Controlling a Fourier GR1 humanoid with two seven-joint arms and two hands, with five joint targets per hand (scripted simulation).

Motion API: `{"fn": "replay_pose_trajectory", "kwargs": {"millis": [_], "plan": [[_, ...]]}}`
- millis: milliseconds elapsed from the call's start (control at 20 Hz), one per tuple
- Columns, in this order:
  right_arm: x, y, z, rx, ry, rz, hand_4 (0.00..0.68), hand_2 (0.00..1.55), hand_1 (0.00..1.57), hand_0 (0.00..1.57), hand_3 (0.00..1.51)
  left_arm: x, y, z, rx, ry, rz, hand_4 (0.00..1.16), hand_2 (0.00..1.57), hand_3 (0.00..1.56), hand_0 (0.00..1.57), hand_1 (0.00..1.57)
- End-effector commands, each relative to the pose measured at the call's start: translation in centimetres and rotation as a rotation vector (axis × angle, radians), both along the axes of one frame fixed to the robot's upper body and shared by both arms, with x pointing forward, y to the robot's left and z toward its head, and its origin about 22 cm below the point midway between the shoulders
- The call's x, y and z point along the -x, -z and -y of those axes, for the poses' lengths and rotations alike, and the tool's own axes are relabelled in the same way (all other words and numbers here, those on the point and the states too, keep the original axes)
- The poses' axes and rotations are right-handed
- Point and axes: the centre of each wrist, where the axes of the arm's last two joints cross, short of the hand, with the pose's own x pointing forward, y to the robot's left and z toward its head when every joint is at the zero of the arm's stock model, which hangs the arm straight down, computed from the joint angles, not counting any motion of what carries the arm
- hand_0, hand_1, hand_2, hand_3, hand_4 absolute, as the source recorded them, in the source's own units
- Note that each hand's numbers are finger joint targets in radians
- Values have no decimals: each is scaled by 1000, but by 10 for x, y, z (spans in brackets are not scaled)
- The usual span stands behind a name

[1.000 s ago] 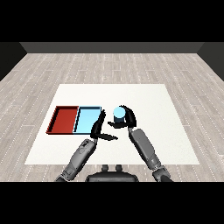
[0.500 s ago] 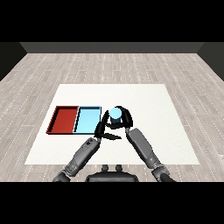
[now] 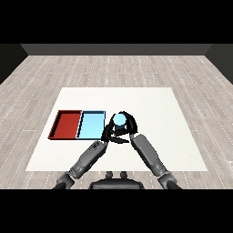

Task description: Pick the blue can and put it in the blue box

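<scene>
Beside the blue tray [image 3: 91, 125], right hand [image 3: 129, 125] grips upright blue can [image 3: 119, 119].

blue can [image 3: 119, 120]: carried toward 9 o'clock, now just beside the light blue tray [image 3: 91, 125].
right hand [image 3: 127, 125]: moved toward 9 o'clock, curled round it.

Light is even and fairly bright, without glare. The flat white table [image 3: 150, 109] is the brightest surface; the grey plank floor [image 3: 54, 73] around it is dimmer.
</scene>
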Motion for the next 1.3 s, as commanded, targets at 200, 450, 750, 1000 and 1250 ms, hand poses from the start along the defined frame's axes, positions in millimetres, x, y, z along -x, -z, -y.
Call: {"fn": "replay_pose_trajectory", "kwargs": {"millis": [200,450,750,1000,1250], "plan": [[3,-1,-6,-10,-10,4,553,1462,1427,1427,1378,-17,-13,3,-22,-18,-5,0,0,0,0,0],[17,2,-22,4,-34,-17,533,1462,1431,1431,1374,-1,11,9,-28,-1,4,0,0,0,0,0],[-3,-14,-29,7,-29,15,535,1461,1461,1461,1370,-10,-3,10,4,12,20,0,0,0,0,0],[14,6,-23,1,-55,12,487,1448,1441,1441,1352,-3,5,8,-42,20,1,0,0,0,0,0],[3,-15,-29,17,-51,19,498,1455,1453,1453,1365,-9,-15,16,-41,-87,-28,605,0,0,0,0]]}}
